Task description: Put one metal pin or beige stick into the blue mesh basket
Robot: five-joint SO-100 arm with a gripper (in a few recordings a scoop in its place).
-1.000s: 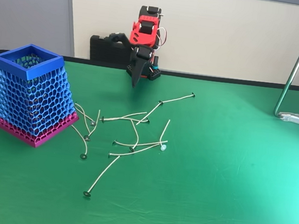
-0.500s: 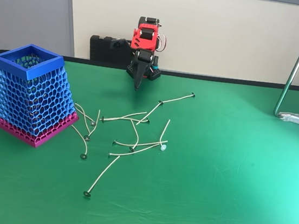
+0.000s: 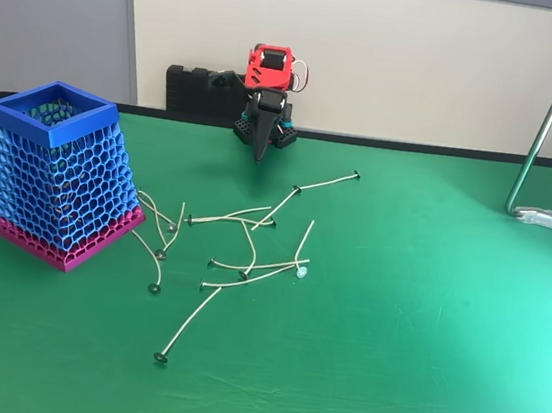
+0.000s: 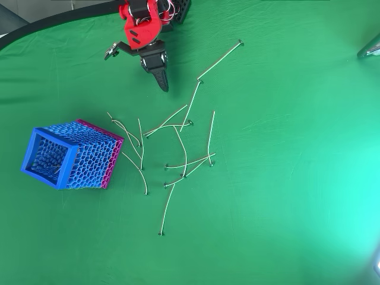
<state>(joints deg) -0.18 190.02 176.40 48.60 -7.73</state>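
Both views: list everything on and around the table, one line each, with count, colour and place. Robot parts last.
table: one, green cloth top, under everything.
basket: one, blue mesh with a blue square rim and pink base, upright at the left in the fixed view.
sticks: roughly a dozen, thin, pale beige with small dark ends, scattered and crossing on the cloth right of the basket; exact count hard to tell.
black case: one, behind the table's far edge.
metal stand: one, silver, right edge of the fixed view.
arm: one, red and black, at the far edge.
gripper: one, black, pointing down near the far sticks, holding nothing.
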